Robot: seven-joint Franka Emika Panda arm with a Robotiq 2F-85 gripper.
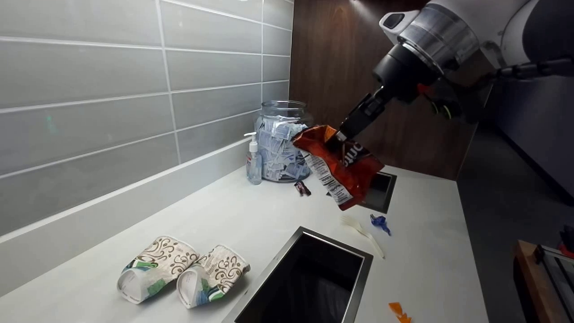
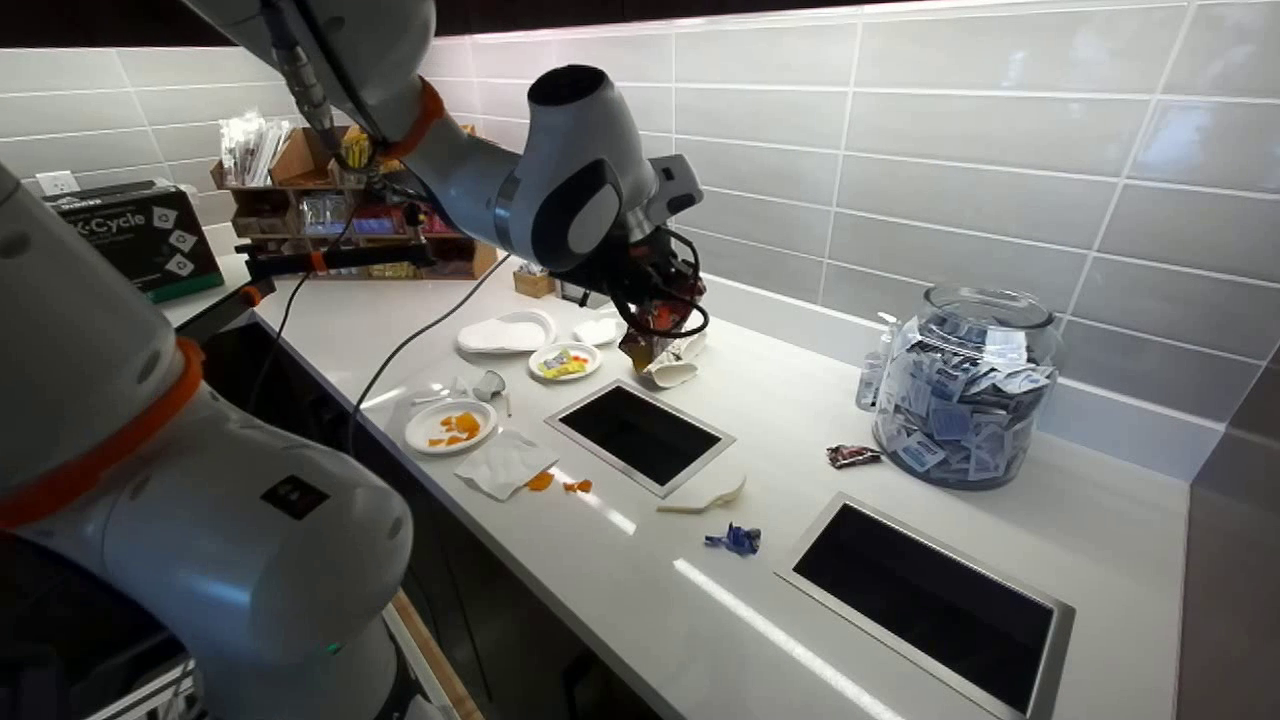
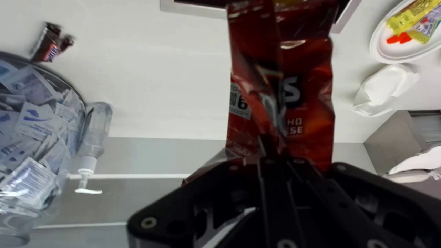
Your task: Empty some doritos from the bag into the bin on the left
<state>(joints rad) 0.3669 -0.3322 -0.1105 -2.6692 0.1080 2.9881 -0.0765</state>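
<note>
The bag (image 1: 354, 168), a crinkled red-orange Doritos bag, hangs tilted above the counter in both exterior views. My gripper (image 1: 341, 135) is shut on one end of it. In the wrist view the fingertips (image 3: 272, 150) pinch the bag (image 3: 310, 113), whose far end overlaps a bin's metal rim (image 3: 196, 9). Two dark rectangular bins with metal rims are set into the counter: the near bin (image 1: 336, 242) and the far bin (image 1: 391, 193). In an exterior view they are the left bin (image 2: 690, 472) and the right bin (image 2: 935, 545). The bag's contents are hidden.
Two crumpled paper cups (image 1: 157, 269) lie by the near bin. A glass jar of packets (image 1: 282, 152) and a pump bottle (image 1: 254, 163) stand by the tiled wall. A fork (image 1: 365, 235), blue wrapper (image 1: 380, 223) and plates (image 2: 475, 435) lie around the bins.
</note>
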